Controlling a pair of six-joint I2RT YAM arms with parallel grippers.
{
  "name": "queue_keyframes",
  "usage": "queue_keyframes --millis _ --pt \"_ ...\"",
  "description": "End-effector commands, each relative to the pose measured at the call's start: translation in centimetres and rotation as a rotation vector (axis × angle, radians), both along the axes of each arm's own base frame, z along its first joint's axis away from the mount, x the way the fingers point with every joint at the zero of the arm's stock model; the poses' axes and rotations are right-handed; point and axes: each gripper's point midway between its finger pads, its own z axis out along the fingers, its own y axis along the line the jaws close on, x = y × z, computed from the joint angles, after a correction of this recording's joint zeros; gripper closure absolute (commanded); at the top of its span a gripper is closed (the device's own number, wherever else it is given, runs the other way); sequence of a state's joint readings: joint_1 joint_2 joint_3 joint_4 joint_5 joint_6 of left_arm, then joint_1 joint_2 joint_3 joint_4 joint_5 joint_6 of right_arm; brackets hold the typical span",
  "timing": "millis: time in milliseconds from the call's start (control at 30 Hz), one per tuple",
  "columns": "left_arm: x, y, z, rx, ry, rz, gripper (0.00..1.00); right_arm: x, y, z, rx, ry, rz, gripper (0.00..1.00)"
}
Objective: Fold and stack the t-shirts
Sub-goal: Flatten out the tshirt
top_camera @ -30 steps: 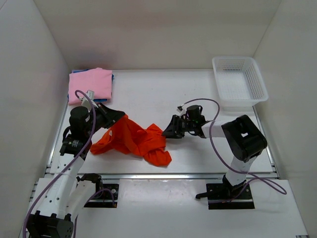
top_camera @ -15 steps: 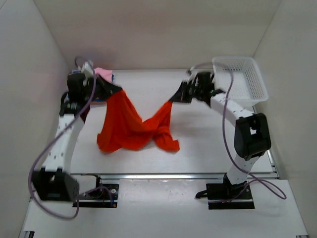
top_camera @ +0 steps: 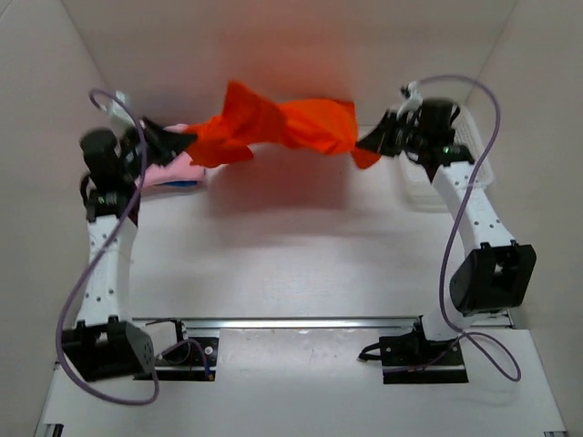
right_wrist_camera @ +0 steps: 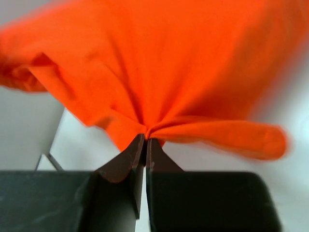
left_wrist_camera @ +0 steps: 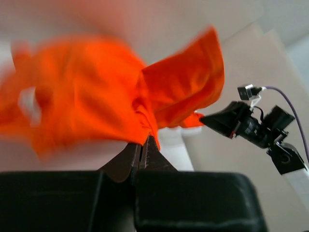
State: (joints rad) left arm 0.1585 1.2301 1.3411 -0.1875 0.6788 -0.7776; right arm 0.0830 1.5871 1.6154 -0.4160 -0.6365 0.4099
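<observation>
The bright orange-red t-shirt (top_camera: 273, 126) hangs stretched in the air between my two grippers, high above the far part of the table. My left gripper (top_camera: 178, 138) is shut on its left end; in the left wrist view (left_wrist_camera: 143, 140) the cloth (left_wrist_camera: 96, 92) bunches at the closed tips. My right gripper (top_camera: 366, 143) is shut on its right end; in the right wrist view (right_wrist_camera: 145, 139) the cloth (right_wrist_camera: 183, 67) fans out from the tips. The light pink t-shirt (top_camera: 173, 169) lies folded at the far left on the blue one (top_camera: 186, 183), of which only an edge shows.
The white mesh basket (top_camera: 474, 164) stands at the far right, partly behind my right arm. White walls close in the table on the left, back and right. The arm bases and a metal rail (top_camera: 301, 322) run along the near edge.
Both arms have swung up and back, lifting the orange-red t-shirt off the table and pulling it out wide in the air. The grip on both ends has held.
</observation>
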Motion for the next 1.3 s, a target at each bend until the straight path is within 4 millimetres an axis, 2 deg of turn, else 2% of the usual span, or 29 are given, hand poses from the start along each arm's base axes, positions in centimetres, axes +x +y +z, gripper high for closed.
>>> queue_keyframes --millis 0,33,67,100,133,167,200,233,267,300,333,367,467,500,633,800,833,900,967,1033,1067,1133,1200,1233,1267 --pt "-4.4 -1.9 -11.2 -0.03 0.174 -0.056 1.0 -5.7 -0.8 -8.2 -0.04 0.138 -0.012 0.99" --pt "-6.1 -2.9 -14.8 -0.019 0.234 -0.072 1.0 -7.6 -0.9 -11.8 -0.053 0.215 -0.02 1.0" --pt "-7.8 -3.4 -18.3 -0.014 0.301 -0.075 1.0 -10.0 -0.9 -14.7 -0.056 0.275 -0.019 1.0" --pt "-8.8 -3.6 -20.3 -0.005 0.346 -0.076 1.0 -11.4 -0.6 -14.9 -0.043 0.281 -0.02 1.0" --pt "-10.2 -3.7 -23.4 0.021 0.393 -0.071 1.0 -13.4 -0.6 -18.2 -0.046 0.351 -0.02 1.0" --pt "-11.5 -3.5 -26.5 0.035 0.462 -0.059 1.0 -15.7 -0.3 -20.4 -0.054 0.404 -0.005 0.99" --pt "-12.2 -3.2 -28.0 0.048 0.5 -0.044 0.9 -16.6 -0.1 -20.8 -0.054 0.412 -0.011 0.95" --pt "-13.0 -2.6 -29.8 0.062 0.528 -0.014 0.68 -18.2 0.0 -22.6 -0.057 0.461 -0.006 0.83" --pt "-13.8 -2.0 -31.4 0.076 0.558 0.012 0.6 -19.5 0.1 -23.7 -0.059 0.487 0.002 0.74" --pt "-14.1 -1.7 -31.7 0.074 0.562 0.028 0.55 -19.7 -0.1 -23.8 -0.059 0.481 -0.013 0.66" --pt "-14.4 -1.5 -32.2 0.081 0.567 0.047 0.45 -20.1 -0.5 -24.2 -0.051 0.487 -0.03 0.62" --pt "-14.7 -1.4 -32.4 0.091 0.555 0.056 0.41 -20.4 -0.7 -24.5 -0.052 0.495 -0.039 0.58" --pt "-14.8 -2.0 -31.9 0.098 0.532 0.053 0.4 -20.1 -2.5 -23.9 -0.053 0.48 -0.089 0.55" --pt "-15.0 -2.2 -32.0 0.106 0.534 0.05 0.39 -19.5 -3.3 -23.4 -0.072 0.451 -0.104 0.55" --pt "-15.4 -2.4 -32.9 0.112 0.571 0.034 0.39 -18.9 -6.2 -23.6 -0.166 0.46 -0.181 0.55" --pt "-16.0 -3.9 -33.9 0.119 0.598 -0.029 0.39 -18.4 -6.8 -25.4 -0.215 0.51 -0.189 0.53" --pt "-16.2 -4.0 -34.6 0.121 0.612 -0.03 0.45 -18.2 -7.0 -25.8 -0.235 0.523 -0.192 0.53" --pt "-16.2 -3.9 -35.0 0.113 0.619 -0.027 0.67 -17.5 -7.4 -26.8 -0.274 0.531 -0.218 0.53" --pt "-16.4 -3.8 -35.4 0.108 0.634 -0.024 0.84 -17.3 -7.0 -27.9 -0.313 0.562 -0.205 0.51" --pt "-16.3 -3.8 -35.1 0.113 0.618 -0.024 0.86 -17.3 -7.2 -28.6 -0.371 0.586 -0.221 0.48" --pt "-16.3 -3.7 -34.9 0.117 0.619 -0.019 0.86 -17.8 -7.2 -29.5 -0.401 0.611 -0.212 0.46" --pt "-15.9 -3.1 -34.1 0.128 0.594 0.009 0.86 -17.7 -7.2 -29.6 -0.437 0.618 -0.215 0.41" --pt "-15.4 -2.7 -33.4 0.132 0.57 0.032 0.86 -17.4 -7.3 -29.7 -0.448 0.616 -0.21 0.42" --pt "-15.1 -2.4 -33.0 0.139 0.562 0.047 0.87 -17.4 -7.2 -30.0 -0.45 0.624 -0.202 0.47" --pt "-15.0 -2.3 -32.9 0.139 0.556 0.048 0.86 -17.5 -7.1 -30.6 -0.454 0.643 -0.192 0.57"
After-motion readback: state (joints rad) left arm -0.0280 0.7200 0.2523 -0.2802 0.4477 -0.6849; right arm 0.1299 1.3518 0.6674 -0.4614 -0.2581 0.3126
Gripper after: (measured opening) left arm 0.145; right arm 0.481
